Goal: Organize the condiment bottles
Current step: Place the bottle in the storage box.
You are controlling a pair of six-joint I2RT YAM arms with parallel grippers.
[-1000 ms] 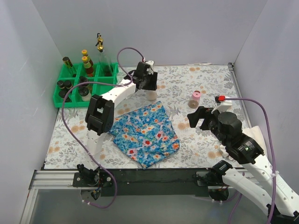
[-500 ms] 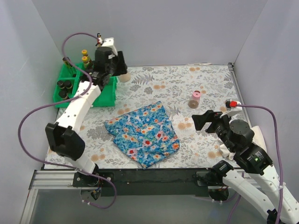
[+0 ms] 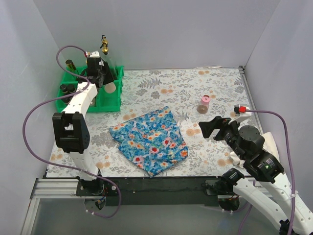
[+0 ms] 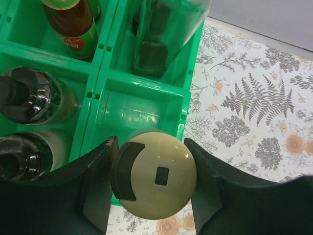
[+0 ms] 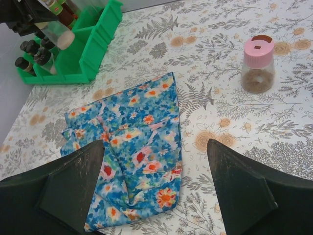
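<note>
My left gripper [image 4: 152, 183] is shut on a cream shaker [image 4: 155, 179] and holds it over the front right compartment of the green tray [image 4: 132, 110]; it also shows in the top view [image 3: 110, 86]. The tray holds a red-labelled sauce bottle [image 4: 71, 22], dark black-capped jars [image 4: 29, 95] and a tall clear gold-topped bottle [image 3: 104, 46]. A pink-lidded shaker [image 3: 204, 103] stands on the table at the right, also in the right wrist view [image 5: 257, 63]. My right gripper [image 5: 161, 183] is open and empty above the table's right front.
A blue floral cloth [image 3: 150, 140] lies crumpled in the middle front of the flowered table cover. The green tray [image 3: 111, 103] stands at the back left corner against the white walls. Purple cables arch off both arms.
My left gripper carried the cream shaker from the table's middle leftward to above the green tray. The right arm shifted only slightly.
</note>
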